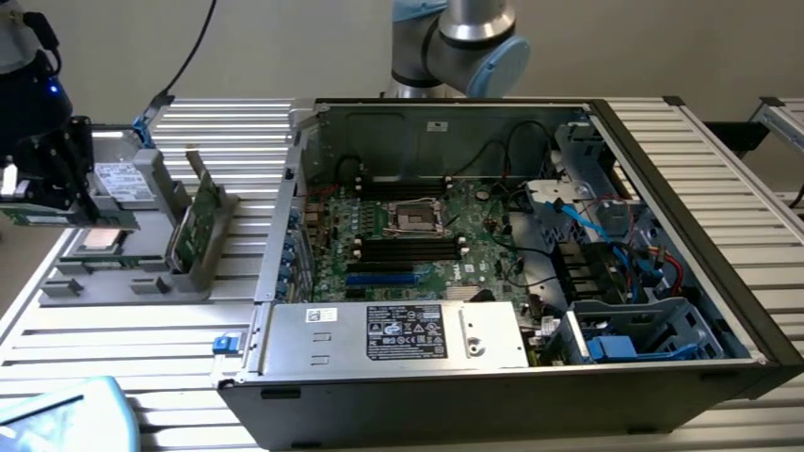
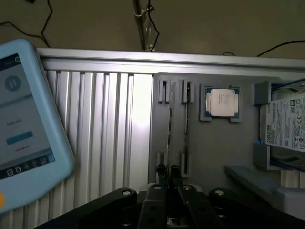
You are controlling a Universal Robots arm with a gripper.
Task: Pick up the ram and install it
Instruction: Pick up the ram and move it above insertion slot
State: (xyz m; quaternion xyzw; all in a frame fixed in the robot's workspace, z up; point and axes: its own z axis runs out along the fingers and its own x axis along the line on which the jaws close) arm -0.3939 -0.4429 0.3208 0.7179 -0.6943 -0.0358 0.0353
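**A:** The gripper (image 1: 48,205) (image 2: 169,174) hangs over the grey holder (image 1: 126,280) (image 2: 224,143), at the exterior view's left edge. Jaws?

**B:** Nearly closed, pinching the ram (image 1: 30,217) (image 2: 169,121). From the wrist it's a thin line running straight out from the fingertips, above the holder's slot posts. I can't tell whether it's clear of them.

**A:** Any room around it?

**B:** A processor (image 2: 222,102) and a hard drive (image 2: 288,124) sit beside it, and a broader green card (image 1: 195,221) stands upright between the gripper and the open case (image 1: 503,381).

**A:** And the surface?

**B:** A ribbed aluminium table (image 1: 151,339) with a pale wall behind. The motherboard (image 1: 434,235) lies exposed inside the case, and a blue-rimmed tablet (image 2: 24,129) sits near the table's edge.
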